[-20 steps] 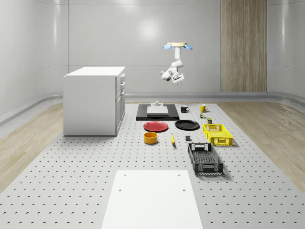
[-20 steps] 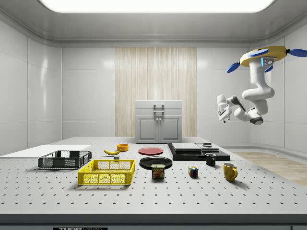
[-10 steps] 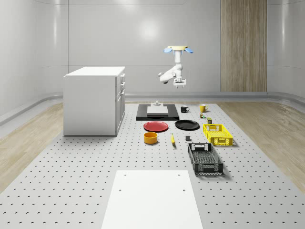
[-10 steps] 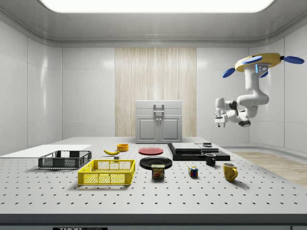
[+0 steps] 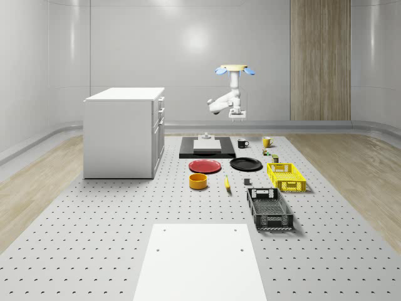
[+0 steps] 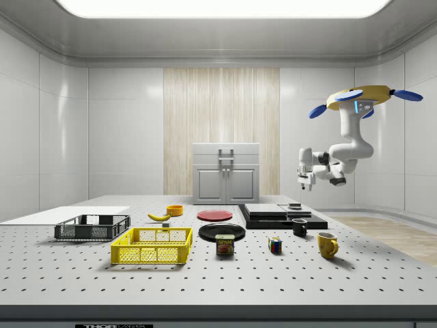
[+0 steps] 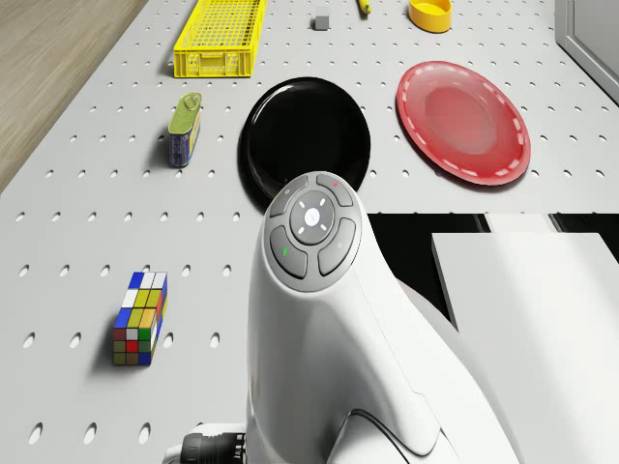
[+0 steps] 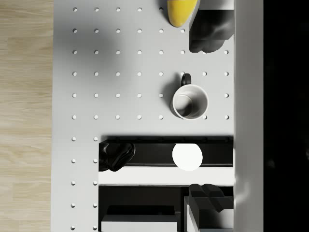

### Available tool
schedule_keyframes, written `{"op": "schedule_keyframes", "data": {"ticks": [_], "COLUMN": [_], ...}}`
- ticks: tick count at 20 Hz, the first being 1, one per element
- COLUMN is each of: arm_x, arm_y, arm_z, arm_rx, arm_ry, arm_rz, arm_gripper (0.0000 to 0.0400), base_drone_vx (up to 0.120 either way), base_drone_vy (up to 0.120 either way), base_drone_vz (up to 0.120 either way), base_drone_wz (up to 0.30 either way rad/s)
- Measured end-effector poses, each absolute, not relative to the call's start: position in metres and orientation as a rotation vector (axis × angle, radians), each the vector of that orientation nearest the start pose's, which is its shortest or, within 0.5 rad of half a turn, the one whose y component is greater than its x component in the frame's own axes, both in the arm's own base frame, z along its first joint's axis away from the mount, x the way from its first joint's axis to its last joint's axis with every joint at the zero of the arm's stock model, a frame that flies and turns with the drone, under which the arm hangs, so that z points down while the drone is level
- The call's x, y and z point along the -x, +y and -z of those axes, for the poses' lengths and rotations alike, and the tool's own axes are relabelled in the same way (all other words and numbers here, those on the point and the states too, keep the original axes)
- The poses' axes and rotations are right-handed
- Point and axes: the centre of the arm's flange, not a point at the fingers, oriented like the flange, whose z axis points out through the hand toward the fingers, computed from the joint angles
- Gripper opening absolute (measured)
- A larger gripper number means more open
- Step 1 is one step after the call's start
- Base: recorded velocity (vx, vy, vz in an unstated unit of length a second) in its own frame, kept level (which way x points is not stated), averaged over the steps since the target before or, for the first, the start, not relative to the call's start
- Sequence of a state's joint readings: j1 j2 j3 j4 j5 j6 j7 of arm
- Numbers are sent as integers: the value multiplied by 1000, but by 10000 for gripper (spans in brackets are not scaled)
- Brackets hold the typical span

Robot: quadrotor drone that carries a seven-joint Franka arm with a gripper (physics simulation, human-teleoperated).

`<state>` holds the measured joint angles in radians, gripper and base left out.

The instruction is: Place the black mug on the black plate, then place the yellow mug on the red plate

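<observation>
Two mugs and two plates sit on the table: black mug (image 5: pixel 242 143) and yellow mug (image 5: pixel 266 142) upright at the far end, black plate (image 5: pixel 245 164) and red plate (image 5: pixel 205 166) nearer. One drone (image 5: pixel 234 68) hovers there; its gripper (image 5: pixel 237 115) hangs well above the black mug, spread or pressed together I cannot tell

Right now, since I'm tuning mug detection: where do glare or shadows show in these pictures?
Side view: a bright ceiling panel lights the room. Whole-scene view: a soft glare spot sits on the back wall. Wrist view: the black mug casts a faint shadow on the table; a dark patch, probably shadow, lies beside the yellow mug.
</observation>
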<state>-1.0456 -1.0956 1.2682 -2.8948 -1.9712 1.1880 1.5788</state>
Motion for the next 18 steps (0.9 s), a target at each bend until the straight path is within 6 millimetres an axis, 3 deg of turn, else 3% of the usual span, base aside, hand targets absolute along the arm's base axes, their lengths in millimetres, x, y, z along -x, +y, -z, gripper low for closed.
{"op": "schedule_keyframes", "data": {"ticks": [7,15,18], "arm_x": [-307,-307,-307], "arm_y": [0,0,0], "arm_z": [-491,-491,-491], "arm_rx": [-3,-1,-1], "arm_ry": [-3,-2,-2], "arm_rz": [-784,-784,-784], "arm_gripper": [400,400,400], "base_drone_vx": [120,0,0], "base_drone_vy": [0,0,80], "base_drone_vz": [-120,-120,-120], "base_drone_wz": [0,0,0]}}
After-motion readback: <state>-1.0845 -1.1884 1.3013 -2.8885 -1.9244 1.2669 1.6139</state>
